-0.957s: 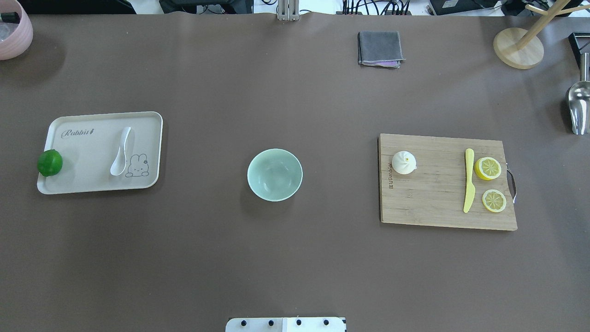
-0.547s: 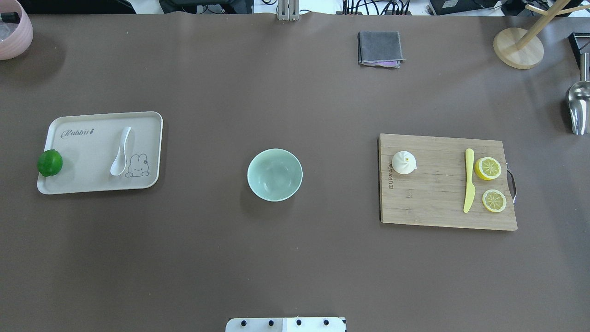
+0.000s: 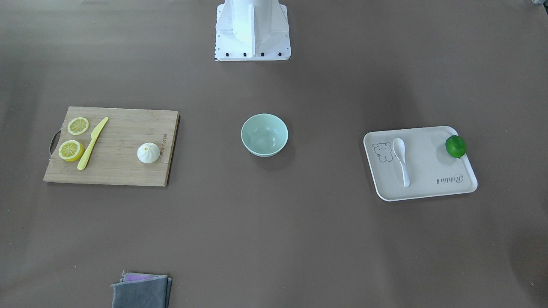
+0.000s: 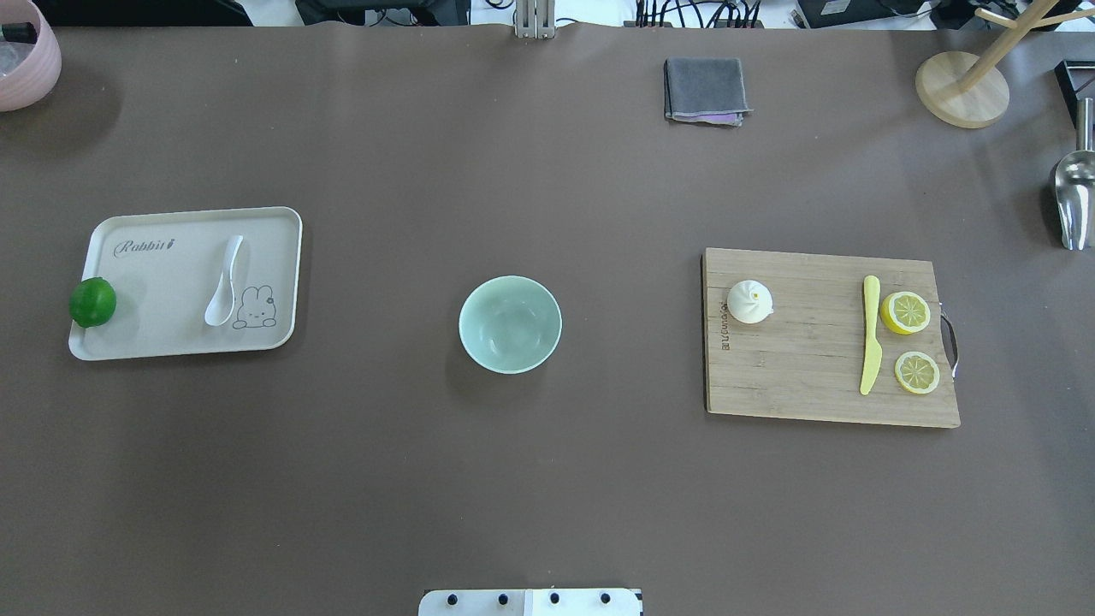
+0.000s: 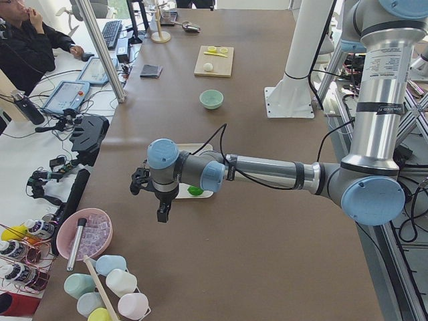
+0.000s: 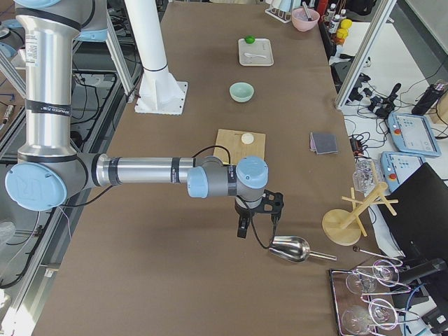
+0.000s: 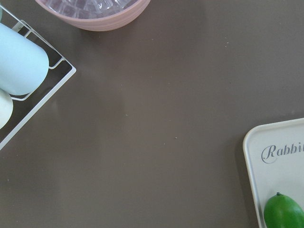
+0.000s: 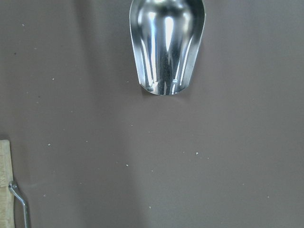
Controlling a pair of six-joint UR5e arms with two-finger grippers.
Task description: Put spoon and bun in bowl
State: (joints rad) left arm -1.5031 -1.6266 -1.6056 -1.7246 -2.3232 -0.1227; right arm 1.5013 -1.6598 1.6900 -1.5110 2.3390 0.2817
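Nothing is in the bowl point(image 4: 510, 323) yet. It sits upright and empty mid-surface.

The left gripper point(image 5: 161, 217) hangs over the surface's left end, outboard of the tray point(image 4: 162, 291). The right gripper point(image 6: 241, 232) hangs over the right end, just beside the metal scoop point(image 6: 288, 248). Only the side views show them, so I can't tell whether either is spread or pressed together. Neither is near its target.

**Risks:**
- The spoon point(image 4: 224, 282) is glossy and lies flat and low on the tray. A pinch across the thin handle could slip or let it pivot, and coming down too low would probably push the tray.
- The lime point(image 4: 92, 301) sits at the tray's left rim, on the left gripper's way in. A brush could roll it.
- The bun point(image 4: 749, 301) is round and sits on the cutting board point(image 4: 804, 385) just inside the edge facing the bowl. An off-centre squeeze could squirt it off the board.
- The knife point(image 4: 871, 334) is a possible wrong pick.
- The bowl looks light. A rim strike, or a spoon released leaning on the rim, may shift or tip it.

**Spoon pose:**
- Its long axis runs roughly from the near edge to the far edge.
- The scoop is toward the robot's edge and the handle tip toward the far edge, canted slightly right.
- The hollow appears to face up.

The bun's pleated top faces up.
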